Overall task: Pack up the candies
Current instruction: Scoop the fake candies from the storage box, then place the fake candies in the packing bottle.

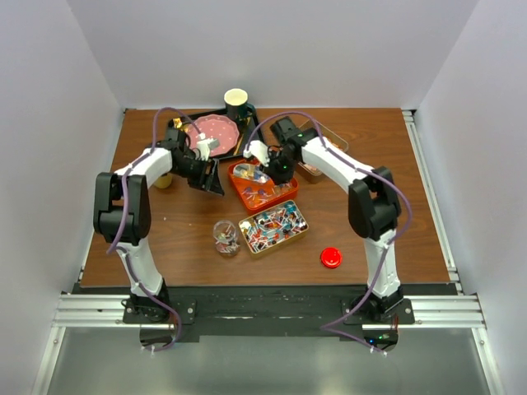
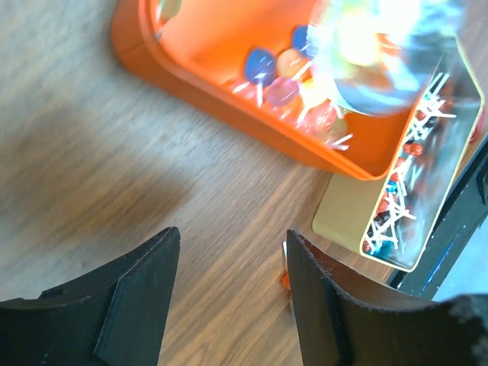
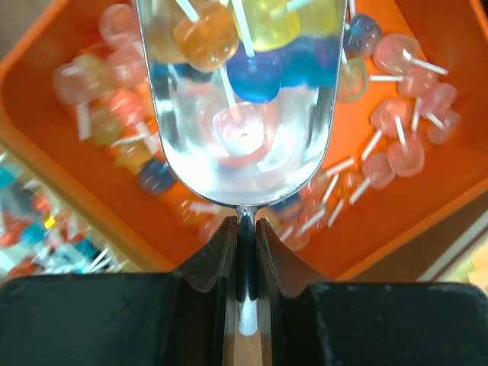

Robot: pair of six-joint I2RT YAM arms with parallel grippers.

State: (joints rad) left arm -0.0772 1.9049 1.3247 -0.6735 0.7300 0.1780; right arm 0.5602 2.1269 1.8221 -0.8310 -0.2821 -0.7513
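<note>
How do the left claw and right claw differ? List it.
The left claw stands open and empty; the right claw is shut on the handle of the metal scoop. The left claw is beside the orange tray; the right claw hangs above it. Both are black.

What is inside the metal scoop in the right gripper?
Candies on white sticks: an orange, a yellow and a blue one lie at its far end. The scoop hides whatever lies under it in the orange tray.
</note>
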